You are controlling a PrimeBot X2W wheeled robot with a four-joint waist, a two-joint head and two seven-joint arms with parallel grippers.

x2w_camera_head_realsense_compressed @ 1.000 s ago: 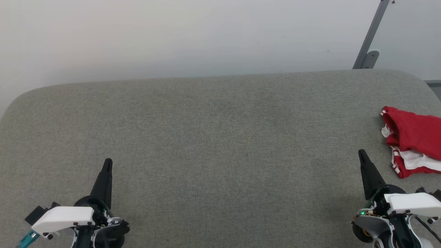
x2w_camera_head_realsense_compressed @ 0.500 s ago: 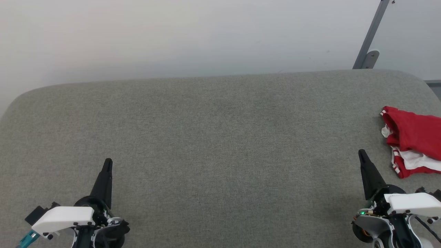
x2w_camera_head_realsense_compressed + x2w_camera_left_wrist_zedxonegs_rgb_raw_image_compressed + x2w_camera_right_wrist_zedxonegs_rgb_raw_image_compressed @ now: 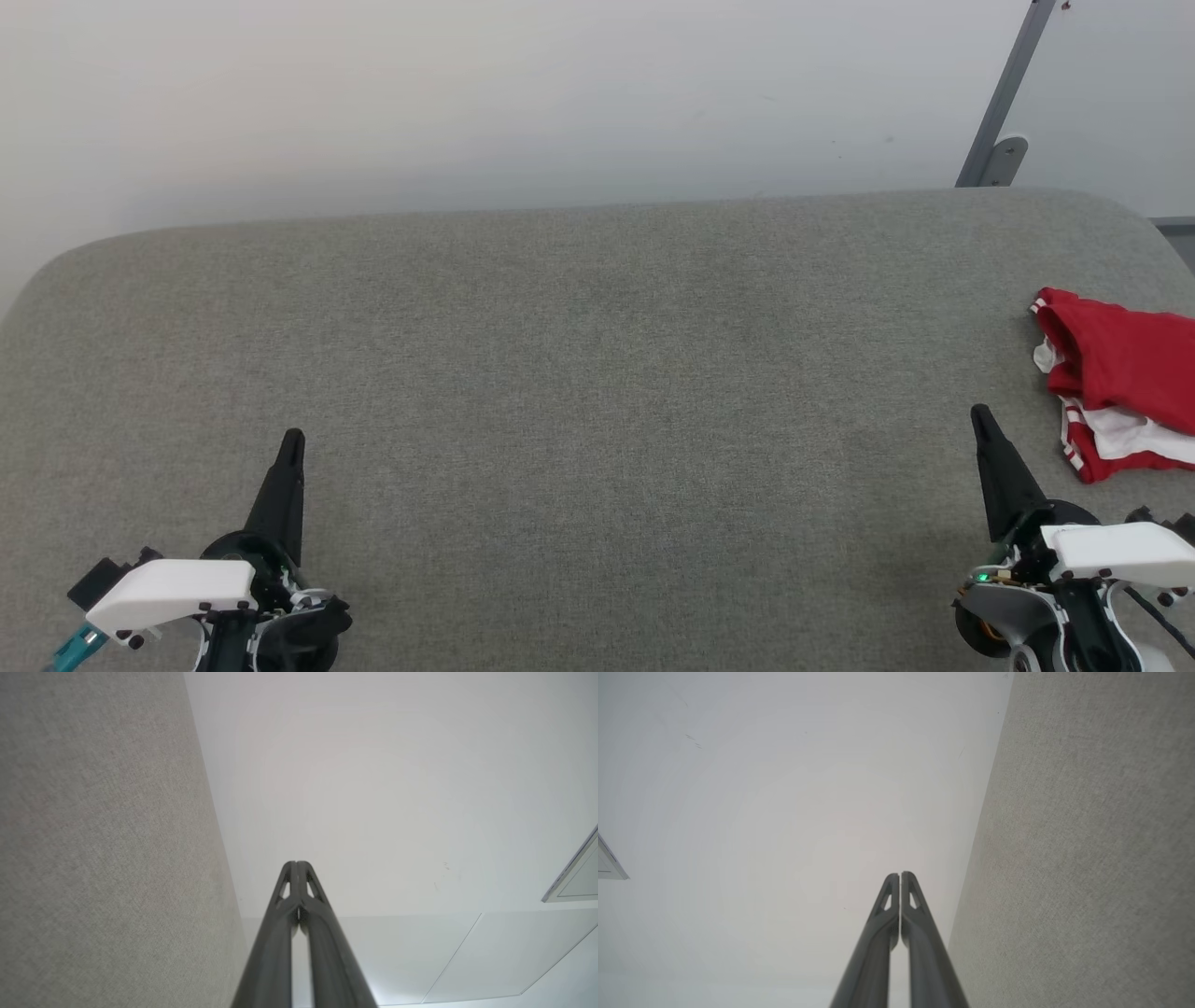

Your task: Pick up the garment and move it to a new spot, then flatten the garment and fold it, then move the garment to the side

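Head view, at 7 o'clock: left gripper [image 3: 292, 439] well above the grey padded surface [image 3: 597, 373], its 2 dark fingers pressed together into 1 point, aimed toward 12 o'clock with a slight lean to 1, gripping nothing. At 5 o'clock: right gripper [image 3: 978, 413], likewise pinched tight and empty, tip leaning toward 11. White wrist housings behind both, down at the bottom edge.

Left wrist view: fingers meeting at the tips against the pale wall [image 3: 467, 93], grey fabric along 9 o'clock. Right wrist view: same closed pair, fabric along 3 o'clock.

Back in head view, at 3 o'clock: the garment [image 3: 1120, 373], a folded red stack with white cloth and striped trim, lying by the surface's right edge, cut off by the frame, near the right gripper's tip toward 2 o'clock but apart from it.

Far edge of the surface across the middle, below the wall, rounded at 10 and 2 o'clock. Broad stretch of grey fabric between the 2 grippers and on toward 12. Grey metal strut [image 3: 1008, 93] at 1 o'clock, behind the far right corner.
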